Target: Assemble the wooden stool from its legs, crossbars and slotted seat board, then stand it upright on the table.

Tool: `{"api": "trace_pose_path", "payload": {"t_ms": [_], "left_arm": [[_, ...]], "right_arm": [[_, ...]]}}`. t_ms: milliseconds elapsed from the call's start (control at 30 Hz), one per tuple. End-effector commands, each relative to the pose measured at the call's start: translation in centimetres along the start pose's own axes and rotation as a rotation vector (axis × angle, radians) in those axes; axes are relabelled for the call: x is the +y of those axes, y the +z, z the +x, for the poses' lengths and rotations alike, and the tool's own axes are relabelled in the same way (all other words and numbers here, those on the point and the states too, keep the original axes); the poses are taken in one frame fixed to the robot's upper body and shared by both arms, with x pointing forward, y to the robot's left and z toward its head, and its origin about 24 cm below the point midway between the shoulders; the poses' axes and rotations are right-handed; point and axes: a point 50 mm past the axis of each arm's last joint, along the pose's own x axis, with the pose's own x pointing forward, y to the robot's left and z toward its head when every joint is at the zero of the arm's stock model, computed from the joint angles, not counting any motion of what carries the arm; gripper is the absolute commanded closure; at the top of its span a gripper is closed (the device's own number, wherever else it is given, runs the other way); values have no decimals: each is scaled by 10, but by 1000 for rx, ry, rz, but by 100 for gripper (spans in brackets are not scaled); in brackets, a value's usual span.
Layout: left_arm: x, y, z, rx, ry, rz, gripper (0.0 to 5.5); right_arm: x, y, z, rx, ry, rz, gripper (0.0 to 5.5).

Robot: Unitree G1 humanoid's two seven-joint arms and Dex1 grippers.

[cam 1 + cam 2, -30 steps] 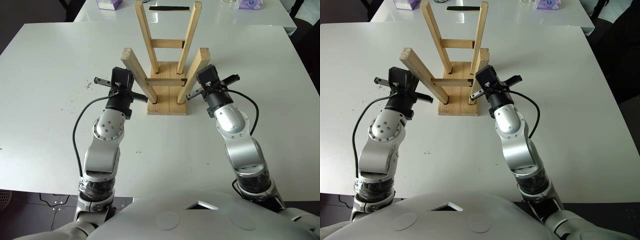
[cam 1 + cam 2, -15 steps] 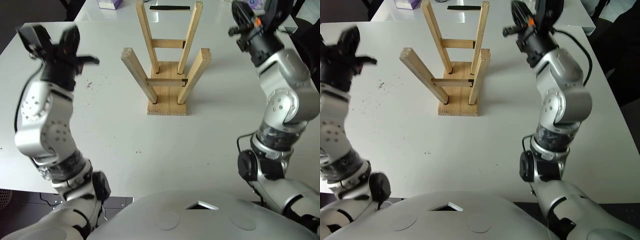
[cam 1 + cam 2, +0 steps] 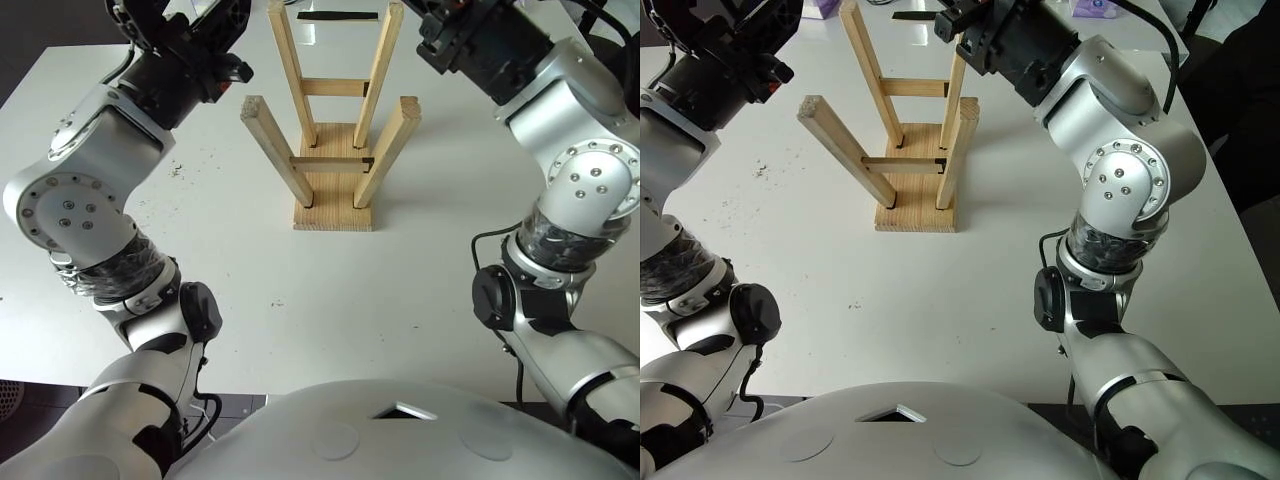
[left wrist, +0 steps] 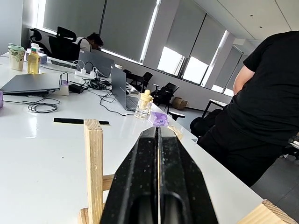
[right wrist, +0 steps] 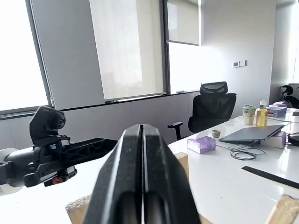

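Lifted since a second ago from beside the near legs [image 3: 280, 150] of the wooden stool [image 3: 332, 160] to high at either side of its far leg tips: left gripper [image 4: 158, 128] and right gripper [image 5: 141, 126], each with fingers pressed together, holding nothing. Stool itself unmoved, inverted mid-table [image 3: 300, 300], seat board [image 3: 335, 217] flat down, legs up, crossbars [image 3: 333, 87] joining the pairs.

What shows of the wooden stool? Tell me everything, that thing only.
The stool is pale, unpainted wood, assembled and upside down: its flat seat board lies on the white table and four square legs point up, splaying outward. Thin crossbars join the legs in a near pair and a far pair.
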Motion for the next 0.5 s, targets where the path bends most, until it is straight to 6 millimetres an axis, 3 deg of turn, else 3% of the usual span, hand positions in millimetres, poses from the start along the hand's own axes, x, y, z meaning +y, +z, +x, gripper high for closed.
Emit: {"api": "trace_pose_path", "payload": {"t_ms": [33, 133, 233, 367, 500], "left_arm": [[2, -40, -1, 149, 5, -79, 547], [7, -80, -11, 271, 53, -140, 547], [8, -83, -15, 264, 52, -158, 547], [3, -52, -10, 103, 8, -126, 547], [13, 21, -17, -283, 37, -93, 547]], "right_arm": [[-3, -62, -9, 225, -52, 41, 550], [2, -104, -18, 347, -59, 51, 550], [8, -95, -15, 271, -24, 39, 550], [3, -58, -14, 112, -15, 43, 550], [-20, -10, -25, -86, -103, 18, 550]]}}
